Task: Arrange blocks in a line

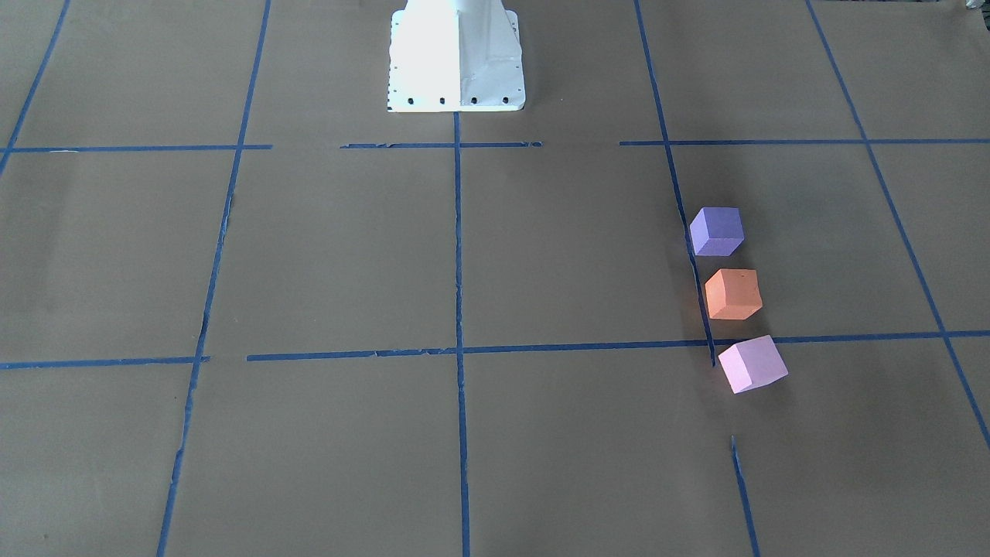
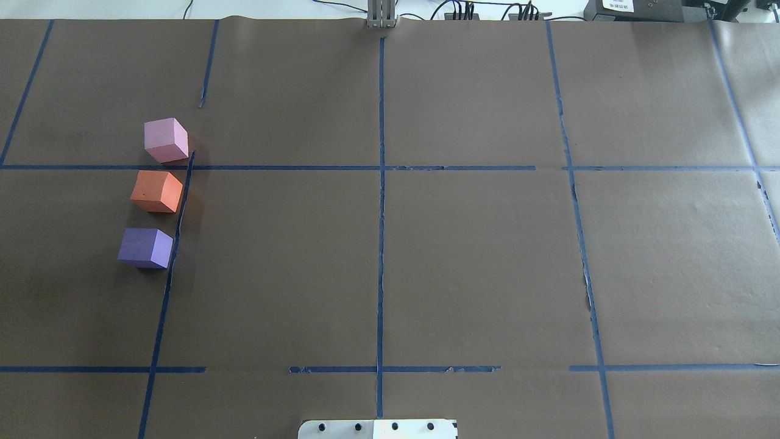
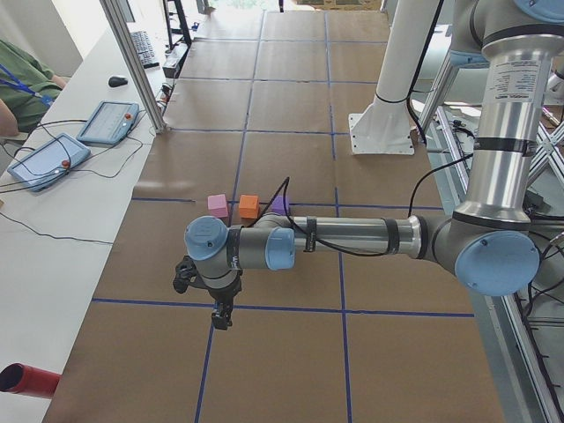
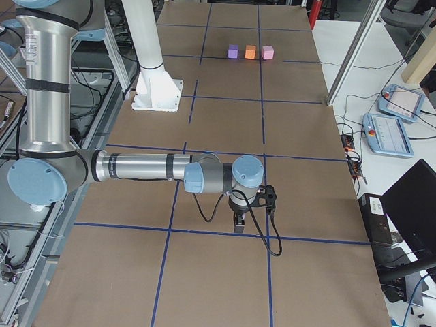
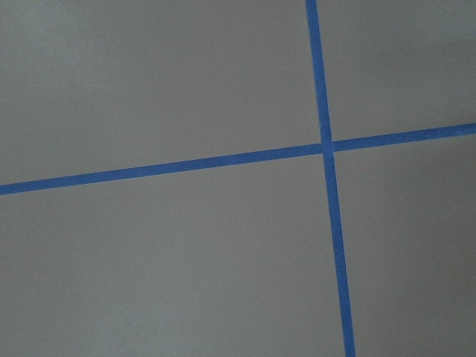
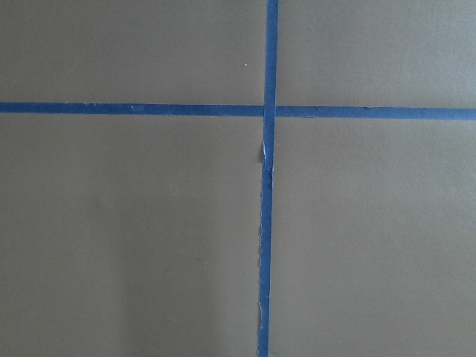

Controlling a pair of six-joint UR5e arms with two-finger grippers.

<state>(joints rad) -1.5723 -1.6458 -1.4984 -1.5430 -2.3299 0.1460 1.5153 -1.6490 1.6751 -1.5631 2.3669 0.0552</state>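
Closest to the camera at the table's left end is the left arm. It bends at the elbow and reaches out flat over the table. Its tool points straight down above a cross of blue tape lines. I cannot tell how far open that tool is.

From the other end, the right arm has the same shape, and its tool hangs point-down too. I cannot tell if it is open either.

Three soft foam cubes sit in a row on the robot's left side, beside a tape line, far from both tools. They do not touch. The dark purple foam cube is nearest the white robot base, the orange foam cube is in the middle, and the light pink foam cube is farthest.
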